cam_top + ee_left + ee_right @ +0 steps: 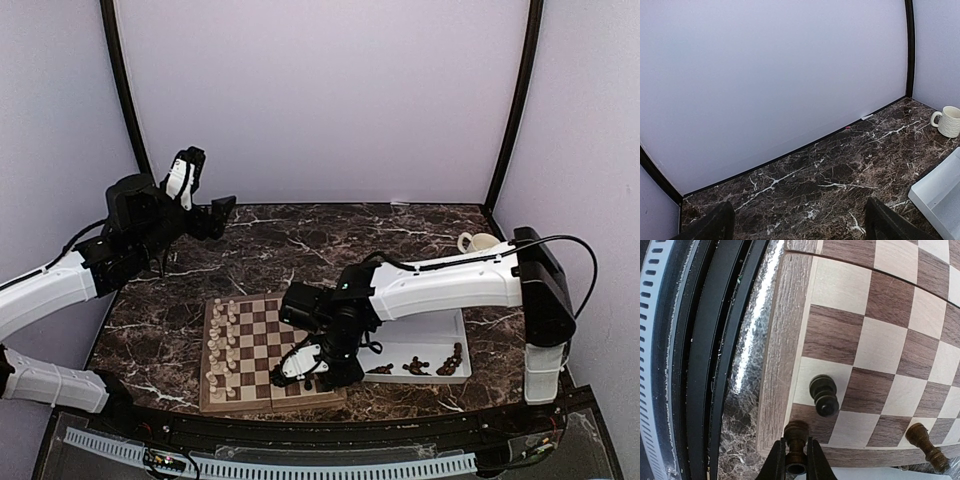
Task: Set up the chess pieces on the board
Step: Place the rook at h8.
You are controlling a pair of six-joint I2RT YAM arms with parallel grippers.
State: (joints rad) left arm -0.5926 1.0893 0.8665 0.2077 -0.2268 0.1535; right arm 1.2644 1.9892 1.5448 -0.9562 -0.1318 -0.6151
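Observation:
The chessboard (265, 340) lies at the table's near middle, with cream chess pieces (222, 345) in two rows along its left side. My right gripper (318, 378) hangs over the board's near right corner, shut on a dark brown piece (796, 448) that stands on the corner square (812, 422). Two other dark pieces stand nearby, one (823, 394) on the adjacent square and one (926, 439) along the board's edge. More dark pieces (425, 366) lie in the white tray (455, 330). My left gripper (222, 210) is raised high at the left, open and empty; its fingertips (890, 222) frame bare marble.
A cream mug (478, 242) stands at the back right, also in the left wrist view (949, 121). The tray's corner (940, 192) shows at that view's right edge. Black rails (700, 360) run along the table's near edge beside the board.

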